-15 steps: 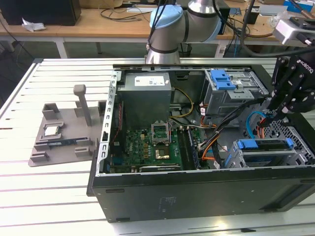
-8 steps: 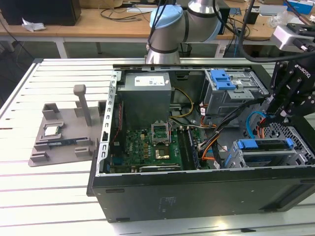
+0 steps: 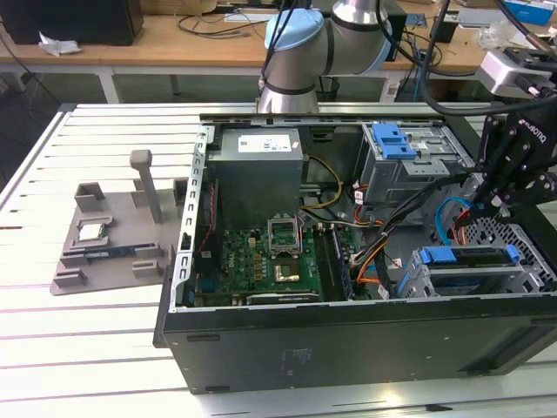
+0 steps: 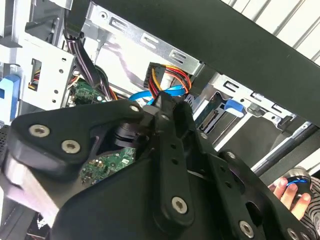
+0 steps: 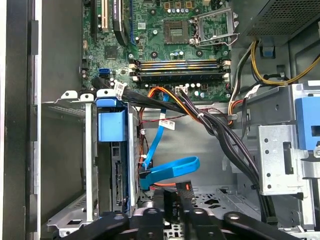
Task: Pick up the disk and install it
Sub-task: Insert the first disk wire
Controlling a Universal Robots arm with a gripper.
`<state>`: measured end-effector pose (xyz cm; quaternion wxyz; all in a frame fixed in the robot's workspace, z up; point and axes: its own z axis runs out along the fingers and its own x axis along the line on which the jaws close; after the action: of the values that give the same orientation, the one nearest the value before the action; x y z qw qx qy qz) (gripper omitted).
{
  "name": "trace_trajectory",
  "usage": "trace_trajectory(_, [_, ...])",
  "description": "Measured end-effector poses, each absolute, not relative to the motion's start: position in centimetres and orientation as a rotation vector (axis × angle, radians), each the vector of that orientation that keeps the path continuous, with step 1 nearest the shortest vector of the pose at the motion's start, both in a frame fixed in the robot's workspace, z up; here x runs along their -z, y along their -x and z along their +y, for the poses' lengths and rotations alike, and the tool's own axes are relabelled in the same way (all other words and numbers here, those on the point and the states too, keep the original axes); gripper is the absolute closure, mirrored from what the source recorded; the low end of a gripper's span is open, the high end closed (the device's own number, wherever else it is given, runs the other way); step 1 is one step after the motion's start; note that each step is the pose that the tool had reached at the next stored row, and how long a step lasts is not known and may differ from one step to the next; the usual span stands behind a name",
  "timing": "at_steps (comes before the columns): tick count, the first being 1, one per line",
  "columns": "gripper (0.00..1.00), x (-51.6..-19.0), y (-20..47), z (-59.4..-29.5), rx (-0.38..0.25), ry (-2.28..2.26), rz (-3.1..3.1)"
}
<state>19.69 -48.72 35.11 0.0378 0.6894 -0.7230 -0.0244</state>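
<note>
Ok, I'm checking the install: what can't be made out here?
- Silver metal hard drive in blue plastic bracket: edge-on in first wrist view, label hidden by grey metal cage.
- Blue item in person's hand: second wrist view, partly covered by the person's fingers.

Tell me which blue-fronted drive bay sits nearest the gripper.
The lower drive cage at the case's front corner, holding the disk with its blue bracket; the gripper hangs just above it. The blue latch lies farther back.
</note>
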Motion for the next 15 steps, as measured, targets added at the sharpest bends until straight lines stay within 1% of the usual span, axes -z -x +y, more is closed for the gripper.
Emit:
trace_trajectory(1, [0.80, -35.11, -19.69, -48.72, 0.075, -2.115, -2.218])
trace_trajectory(10, [0.80, -35.08, -19.69, -48.72, 0.075, -2.115, -2.218])
trace_trajectory(12, [0.83, -35.07, -19.69, -48.72, 0.075, -2.115, -2.218])
trace_trajectory(15, [0.83, -35.06, -19.69, -48.72, 0.075, -2.115, -2.218])
